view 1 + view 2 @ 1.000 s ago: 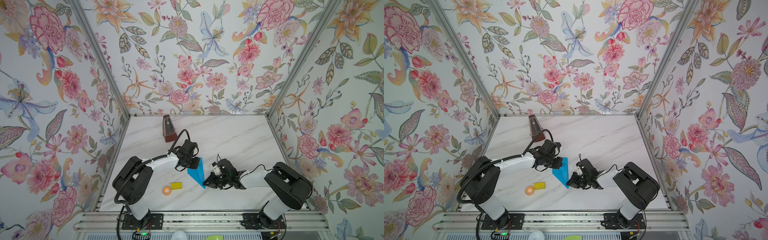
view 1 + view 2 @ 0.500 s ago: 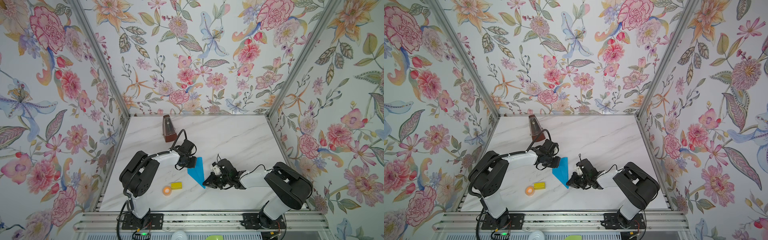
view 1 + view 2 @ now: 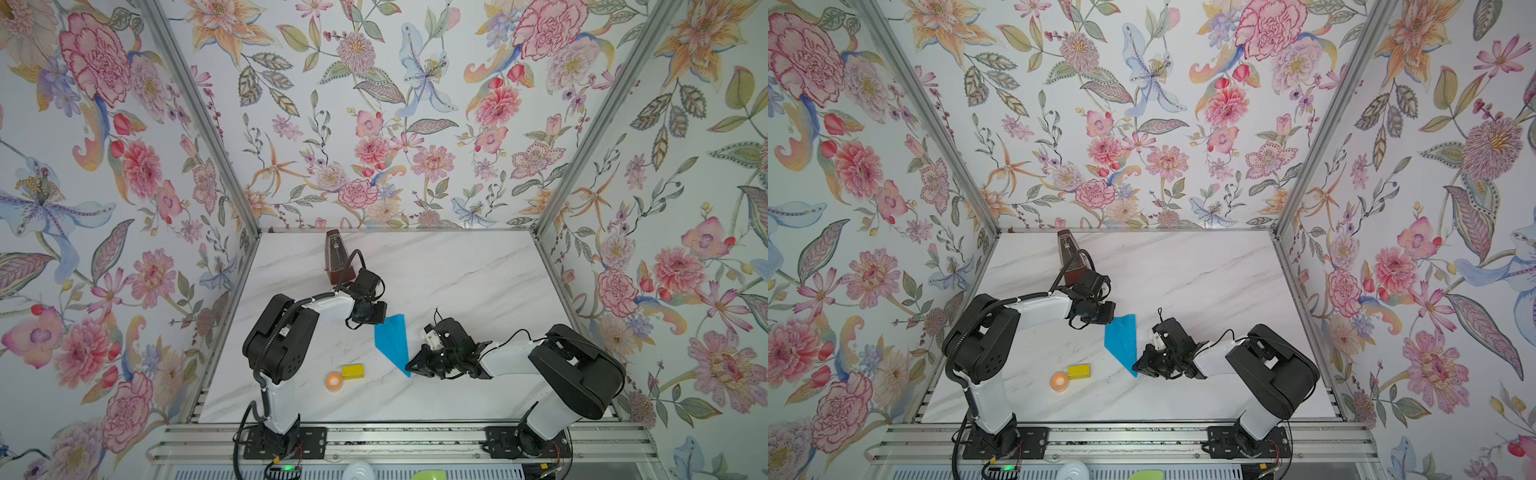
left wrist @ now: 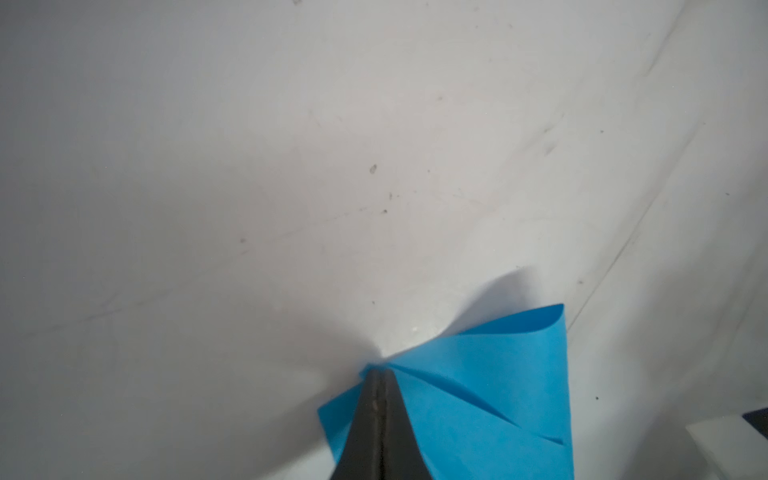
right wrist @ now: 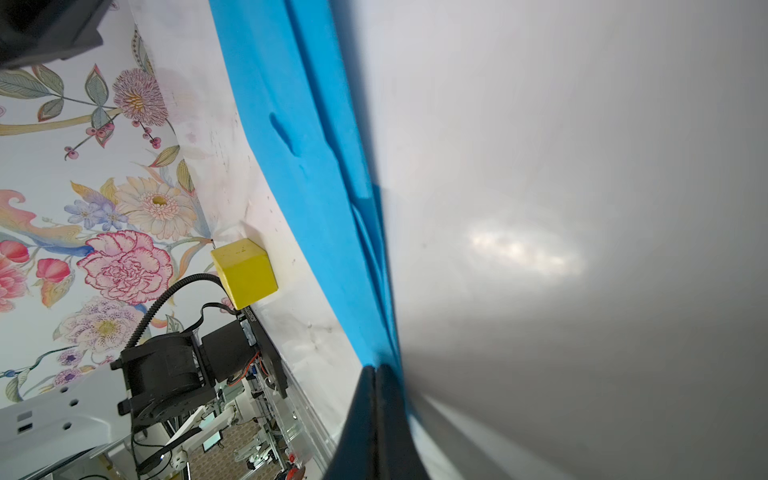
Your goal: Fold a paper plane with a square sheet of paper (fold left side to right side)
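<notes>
At the tip of the left end effector (image 4: 377, 374), the two fingers are pressed together with no gap. They lie over a rear corner of the paper plane (image 4: 478, 395). Blue paper shows on both sides of them; whether any layer is caught between them cannot be told. Just past that tip, the plane's loose layered folds lift slightly off the surface.

At the tip of the right end effector (image 5: 376, 370), the fingers are likewise pressed together and meet the plane's pointed nose. From there the plane (image 5: 299, 145) runs away as a long, narrow blue strip with a raised centre crease.

In a top view, the plane (image 3: 392, 338) lies on the marble surface (image 3: 457, 282) between the two end effectors. Its wide tail is at the left end effector (image 3: 379, 319) and its point is at the right end effector (image 3: 409, 369).

Beyond the plane from the right end effector, and apart from the paper, sits a small yellow block (image 3: 352, 371). An orange tape roll (image 3: 333, 379) lies just beside the block. Farthest off, behind the left end effector, a brown metronome (image 3: 338, 259) stands upright on the surface.
</notes>
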